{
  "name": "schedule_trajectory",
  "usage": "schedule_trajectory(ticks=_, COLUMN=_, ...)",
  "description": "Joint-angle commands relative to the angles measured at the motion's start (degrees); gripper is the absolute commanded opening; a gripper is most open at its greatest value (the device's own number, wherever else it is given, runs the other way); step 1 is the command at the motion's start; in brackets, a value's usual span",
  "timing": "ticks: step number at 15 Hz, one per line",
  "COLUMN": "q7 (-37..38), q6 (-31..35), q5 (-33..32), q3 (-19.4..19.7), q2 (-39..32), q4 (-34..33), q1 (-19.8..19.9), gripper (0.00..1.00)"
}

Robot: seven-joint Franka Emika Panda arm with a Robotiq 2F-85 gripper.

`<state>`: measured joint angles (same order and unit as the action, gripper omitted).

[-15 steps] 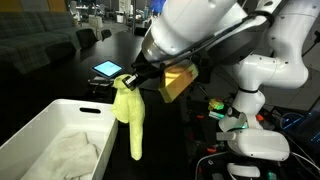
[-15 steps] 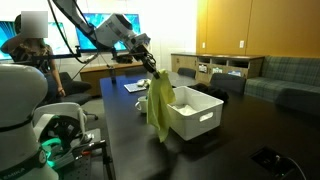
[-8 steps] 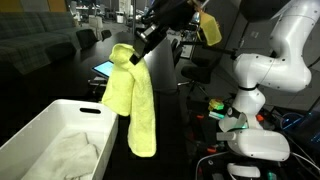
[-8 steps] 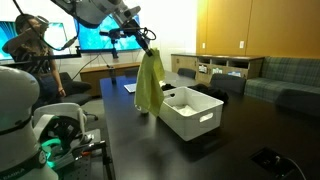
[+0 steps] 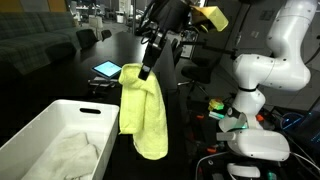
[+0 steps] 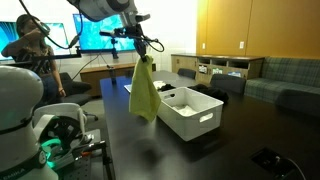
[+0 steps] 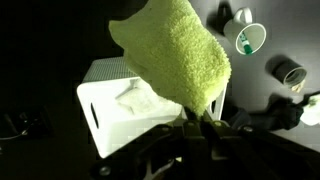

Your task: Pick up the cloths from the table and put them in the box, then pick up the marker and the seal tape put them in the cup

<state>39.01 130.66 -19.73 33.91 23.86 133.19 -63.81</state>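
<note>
The claw (image 5: 146,68) is pinched shut on a top corner of the yellow cloth (image 5: 145,115), which hangs straight down beneath it, well above the dark worktop (image 6: 230,150). The box (image 5: 50,112) sits below the claw and off to one side. The cloth's hem dangles near the box's rim, just outside the wall. The off-white cloth (image 5: 65,155) already lies in the box. To do this well, I'd bring the claw over the middle of the opening so the whole drape clears the wall. Then lower it until the hem folds onto the cloth underneath, and only then let go. Dropped from here, it might land outside the box.
</note>
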Motion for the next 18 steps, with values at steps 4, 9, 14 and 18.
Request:
schedule_trajectory(ticks=4, q7=-19.3, q6=-9.8, q5=23.8, q3=-2.3, q2=-7.5, q4=-3.0, q1=7.9, gripper=0.02)
schedule_trajectory(ticks=9, q7=-35.5, q6=-14.7, q5=29.4, q3=5.4, q2=-9.7, q4=-3.5, q1=2.1, gripper=0.02)
schedule_trajectory(ticks=14, q7=-48.2, q6=-15.8, q5=33.7, q3=-19.9, q2=-18.7, q4=-6.2, q1=21.4, gripper=0.02)
schedule_trajectory(ticks=18, q7=-49.4, q6=-15.6, q5=29.6, q3=-34.3, q2=-24.5, q4=-13.4, q1=28.9, gripper=0.02)
